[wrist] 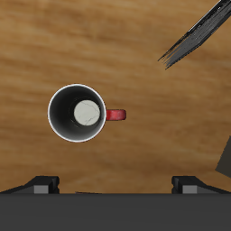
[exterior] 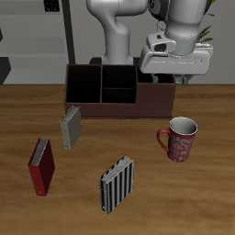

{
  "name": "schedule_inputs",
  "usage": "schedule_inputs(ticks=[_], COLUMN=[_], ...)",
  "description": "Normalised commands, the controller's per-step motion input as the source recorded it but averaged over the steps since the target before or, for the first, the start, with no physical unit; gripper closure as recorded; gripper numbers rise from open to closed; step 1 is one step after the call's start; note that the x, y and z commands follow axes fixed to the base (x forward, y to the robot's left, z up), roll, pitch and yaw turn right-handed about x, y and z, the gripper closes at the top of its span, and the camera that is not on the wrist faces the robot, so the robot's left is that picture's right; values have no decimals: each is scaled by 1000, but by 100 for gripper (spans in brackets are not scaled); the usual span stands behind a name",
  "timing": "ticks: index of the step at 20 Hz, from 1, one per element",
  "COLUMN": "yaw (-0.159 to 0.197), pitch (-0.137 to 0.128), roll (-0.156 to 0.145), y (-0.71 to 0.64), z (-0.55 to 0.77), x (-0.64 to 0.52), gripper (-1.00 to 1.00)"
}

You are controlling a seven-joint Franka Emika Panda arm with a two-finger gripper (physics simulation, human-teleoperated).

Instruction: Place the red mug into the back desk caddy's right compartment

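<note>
The red mug (exterior: 181, 139) stands upright on the table right of its middle, handle toward the table's middle. In the wrist view the red mug (wrist: 78, 113) shows from straight above, white-rimmed, with its handle (wrist: 116, 115) sticking out sideways. My gripper (exterior: 173, 77) hangs high above the table, above and behind the mug, open and empty (wrist: 115, 188). The back desk caddy (exterior: 92, 107) lies along the table's back. One wide end section (exterior: 83, 84) and two small middle sections (exterior: 117, 86) show. The caddy's other end is mostly hidden behind my gripper.
A grey book (exterior: 71, 127) stands just before the caddy. A red book (exterior: 41, 166) stands near the front corner. A black-and-white striped book (exterior: 117, 184) stands near the front edge; it also shows in the wrist view (wrist: 194, 38).
</note>
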Motion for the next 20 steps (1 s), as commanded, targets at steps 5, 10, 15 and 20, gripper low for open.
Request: schedule_inputs(ticks=[5, 10, 15, 20], yaw=[2, 11, -10, -11], pitch=[-21, -20, -30, -30], roll=[53, 37, -1, -32], y=[664, 527, 226, 129], z=[-29, -9, 49, -100], x=[58, 95, 150, 205], gripper=[-100, -100, -100, -100])
